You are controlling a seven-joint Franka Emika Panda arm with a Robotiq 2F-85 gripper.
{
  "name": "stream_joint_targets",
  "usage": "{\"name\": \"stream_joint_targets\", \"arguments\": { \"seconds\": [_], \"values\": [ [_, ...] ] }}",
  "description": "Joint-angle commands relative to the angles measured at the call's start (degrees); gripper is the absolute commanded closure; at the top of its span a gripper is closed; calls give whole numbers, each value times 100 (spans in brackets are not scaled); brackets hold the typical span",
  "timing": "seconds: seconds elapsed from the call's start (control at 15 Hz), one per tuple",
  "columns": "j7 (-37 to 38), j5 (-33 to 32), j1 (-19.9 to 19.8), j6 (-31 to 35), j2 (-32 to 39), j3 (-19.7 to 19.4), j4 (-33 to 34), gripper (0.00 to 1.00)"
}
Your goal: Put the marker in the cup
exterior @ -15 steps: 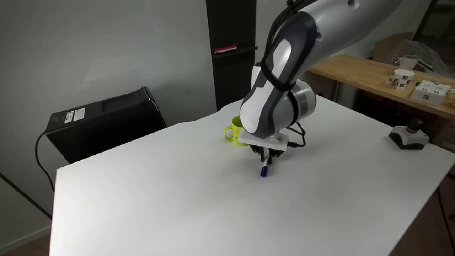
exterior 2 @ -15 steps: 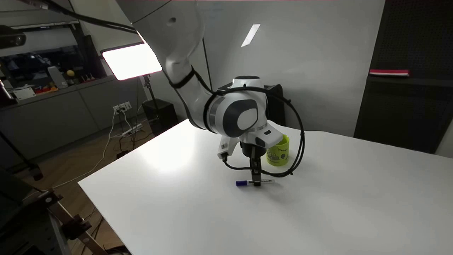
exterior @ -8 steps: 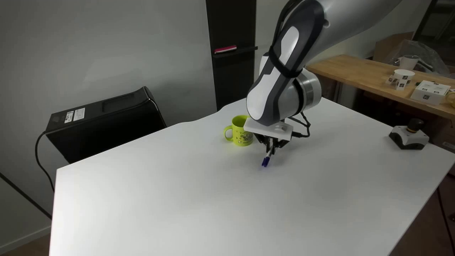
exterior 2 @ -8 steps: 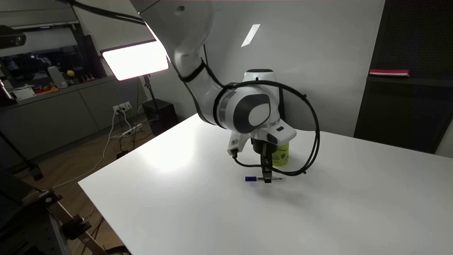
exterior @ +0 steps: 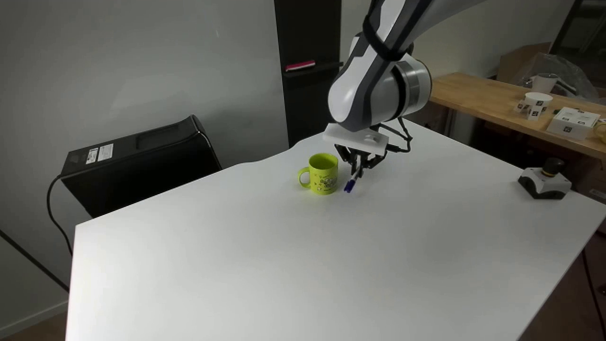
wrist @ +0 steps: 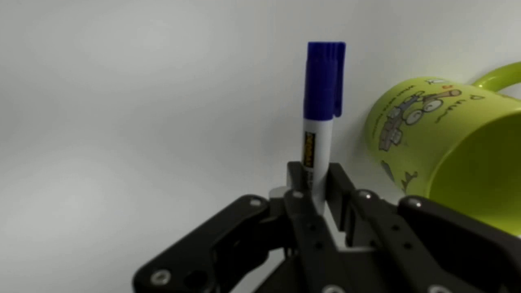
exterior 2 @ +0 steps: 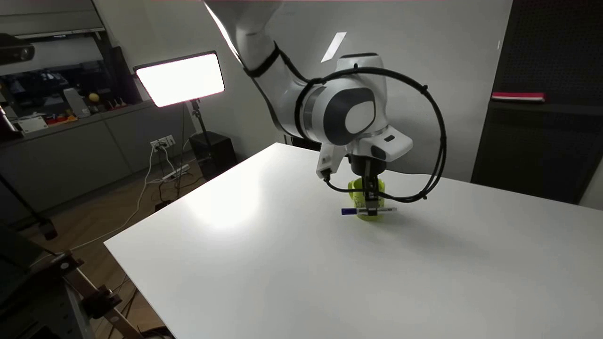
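The marker is white with a blue cap and shows in both exterior views and in the wrist view. My gripper is shut on the marker's white body. The marker lies about level across the fingers, above the table, cap end sticking out. The yellow-green cup stands upright on the table, its handle on the side away from the gripper. In the wrist view the cup is right of the marker, apart from it. In an exterior view the gripper partly hides the cup.
The white table holds the cup. A white and black device with a round knob sits near a table edge. A black case stands beyond the table. A cable loop hangs out from the wrist.
My gripper has risen from the table with the marker and moved back beside the cup. The cup has stayed in place and is less covered in an exterior view.
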Motion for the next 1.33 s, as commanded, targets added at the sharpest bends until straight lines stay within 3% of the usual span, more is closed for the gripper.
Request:
{"name": "stream_joint_targets", "arguments": {
  "seconds": [0.0, 0.27, 0.73, 1.27],
  "values": [
    [25, -30, 18, -199, -518, -74, -166, 96],
    [218, -275, 290, -146, -736, -408, -148, 96],
    [1160, -1092, 1363, 518, -534, -1635, -72, 96],
    [1798, -1621, 2072, 712, 40, -2224, 117, 96]
  ]
}}
